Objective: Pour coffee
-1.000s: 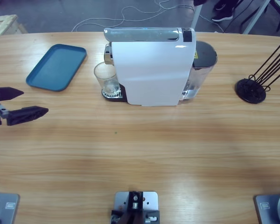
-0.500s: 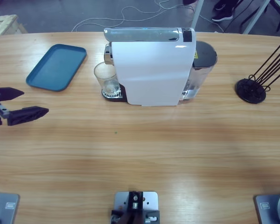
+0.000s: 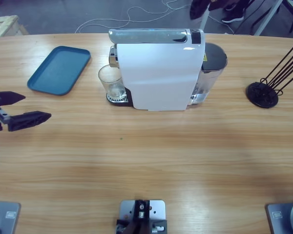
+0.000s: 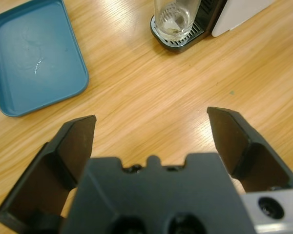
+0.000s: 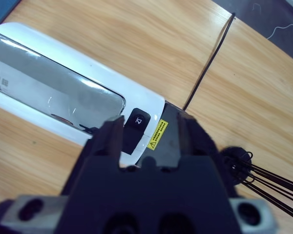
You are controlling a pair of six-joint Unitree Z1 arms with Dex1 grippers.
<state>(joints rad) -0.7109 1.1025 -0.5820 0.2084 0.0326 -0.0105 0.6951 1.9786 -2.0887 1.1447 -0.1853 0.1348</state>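
A white coffee machine (image 3: 158,73) stands at the table's back middle. A clear glass tumbler (image 3: 111,80) sits on its drip tray under the spout. Coffee is out of view, and the glass (image 4: 177,17) looks clear inside. My left gripper (image 3: 36,106) hovers at the table's far left, open wide and holding nothing, pointing toward the glass (image 4: 151,117). In the right wrist view, my right gripper (image 5: 150,119) hangs over the machine's top (image 5: 63,87), just above its black button (image 5: 136,122). Its jaws stand a little apart and hold nothing.
A blue tray (image 3: 58,69) lies at the back left, near the left gripper. A black wire capsule stand (image 3: 263,93) is at the right. The machine's water tank (image 3: 212,68) sits on its right end. A dark shape (image 3: 202,7) shows at the top edge.
The dark shape at the top edge of the high view has grown larger. The left gripper and the glass have not moved.
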